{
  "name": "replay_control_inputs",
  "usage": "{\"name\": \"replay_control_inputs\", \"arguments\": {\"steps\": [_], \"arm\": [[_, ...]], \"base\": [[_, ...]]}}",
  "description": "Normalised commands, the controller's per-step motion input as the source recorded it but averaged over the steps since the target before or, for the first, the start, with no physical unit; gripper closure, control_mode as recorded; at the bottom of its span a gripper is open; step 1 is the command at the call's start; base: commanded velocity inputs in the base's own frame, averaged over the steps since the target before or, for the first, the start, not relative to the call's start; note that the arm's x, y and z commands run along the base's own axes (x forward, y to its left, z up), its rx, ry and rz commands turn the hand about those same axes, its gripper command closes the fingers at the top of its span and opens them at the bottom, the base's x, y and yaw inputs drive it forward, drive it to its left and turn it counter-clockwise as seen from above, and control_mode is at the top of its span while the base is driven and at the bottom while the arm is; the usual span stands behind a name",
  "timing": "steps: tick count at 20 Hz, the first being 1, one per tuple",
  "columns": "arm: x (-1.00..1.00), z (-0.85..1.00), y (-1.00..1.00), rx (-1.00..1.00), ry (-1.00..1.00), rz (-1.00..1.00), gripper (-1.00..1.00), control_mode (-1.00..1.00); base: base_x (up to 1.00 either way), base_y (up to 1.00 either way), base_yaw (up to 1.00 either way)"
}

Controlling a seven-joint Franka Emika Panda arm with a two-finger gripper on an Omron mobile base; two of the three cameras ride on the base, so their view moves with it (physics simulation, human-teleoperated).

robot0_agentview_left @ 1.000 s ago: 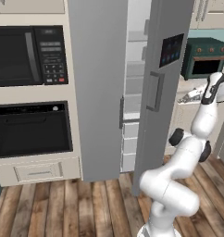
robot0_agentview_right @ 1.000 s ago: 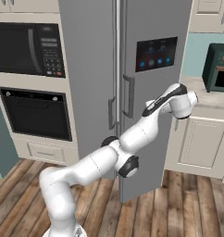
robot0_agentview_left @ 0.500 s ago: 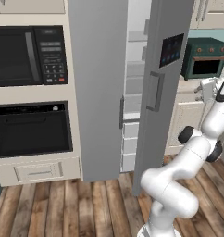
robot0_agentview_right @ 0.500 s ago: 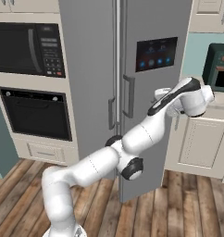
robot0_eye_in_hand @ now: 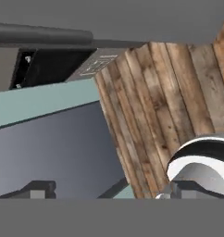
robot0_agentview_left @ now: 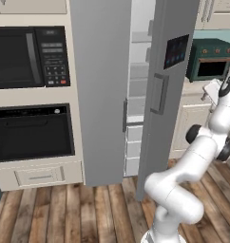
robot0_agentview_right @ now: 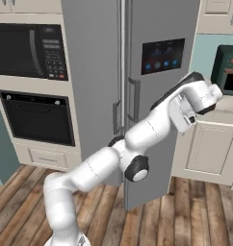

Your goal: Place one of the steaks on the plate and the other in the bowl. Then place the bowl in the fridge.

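1. The fridge sits mid-kitchen, tall and grey, between the wall of built-in ovens on its left and the white counter cabinets on its right.
2. Its right-hand door, the one with the dark touchscreen, is swung partway open. From the left base view you can look through the gap at pale shelves and drawers inside. The left door is shut.
3. The gripper looks wide open to me. In the hand view the two finger tips sit far apart at the bottom edge and there's nothing between them, so it's got hold of nothing.
4. The arm reaches up and off to the right. From the right base view it crosses in front of the open door, with the hand ending beside the door's right edge, below the touchscreen and in front of the cabinets.
5. From the left base view the hand is at the far right edge, just under the green toaster oven on the counter, well clear of the fridge opening.
6. The hand camera looks down at wooden floor planks, plus a teal strip and a flat grey surface I can't identify.
7. Left of the fridge are a black microwave, a black oven under it, and a small drawer at the bottom.
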Motion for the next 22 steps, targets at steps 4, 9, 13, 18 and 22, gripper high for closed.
{"name": "replay_control_inputs", "arguments": {"steps": [4,9,13,18,22], "arm": [[-0.68,-0.17,0.14,-0.2,0.66,-0.21,-1.0,-1.0],[-1.0,0.13,0.72,-0.47,-0.21,-0.05,-1.0,-1.0],[-1.0,0.22,0.86,-0.4,-0.34,-0.09,-1.0,-1.0],[-1.0,-0.11,1.0,-0.55,-0.35,-0.03,-1.0,-1.0],[-0.81,-0.28,1.0,-0.87,-0.09,0.0,-1.0,-1.0]], "base": [[0.0,0.0,0.0],[0.0,0.0,0.0],[0.0,0.0,0.0],[0.0,0.0,0.0],[0.0,0.0,0.0]]}}
